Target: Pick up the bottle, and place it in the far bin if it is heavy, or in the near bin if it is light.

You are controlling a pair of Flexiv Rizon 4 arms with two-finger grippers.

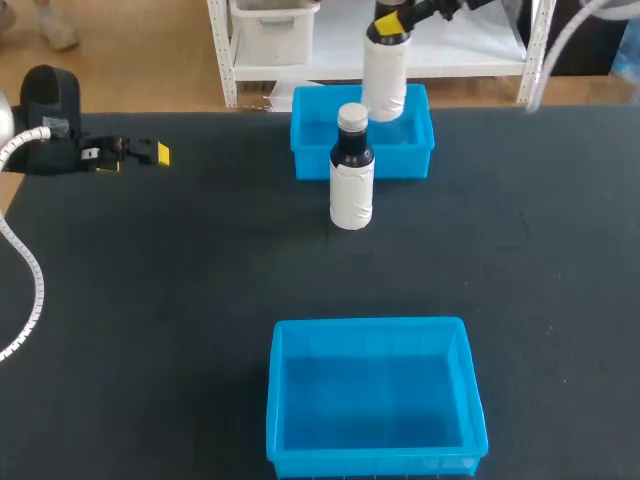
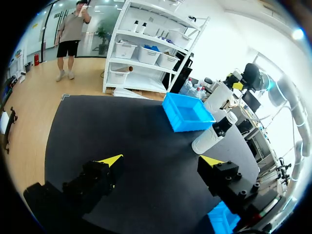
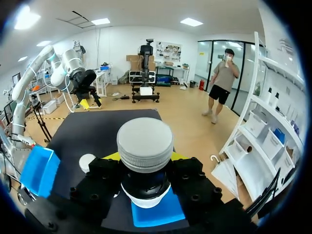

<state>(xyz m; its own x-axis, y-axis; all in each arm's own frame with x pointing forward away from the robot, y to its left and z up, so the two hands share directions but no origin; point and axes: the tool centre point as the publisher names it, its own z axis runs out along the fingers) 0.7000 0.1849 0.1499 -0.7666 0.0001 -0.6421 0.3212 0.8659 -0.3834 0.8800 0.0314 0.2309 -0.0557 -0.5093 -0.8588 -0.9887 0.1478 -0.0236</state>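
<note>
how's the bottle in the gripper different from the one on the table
The held bottle hangs from the right gripper, clamped at the neck, over the far bin. The standing bottle rests upright on the table in front of that bin, untouched. In the head view the standing bottle's cap shows; the held bottle's is cut off by the top edge of the picture. Both have white bodies, dark necks and grey caps.

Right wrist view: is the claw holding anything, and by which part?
The right claw grips the bottle by its dark neck, just under the grey cap. The left claw is open and empty.
</note>
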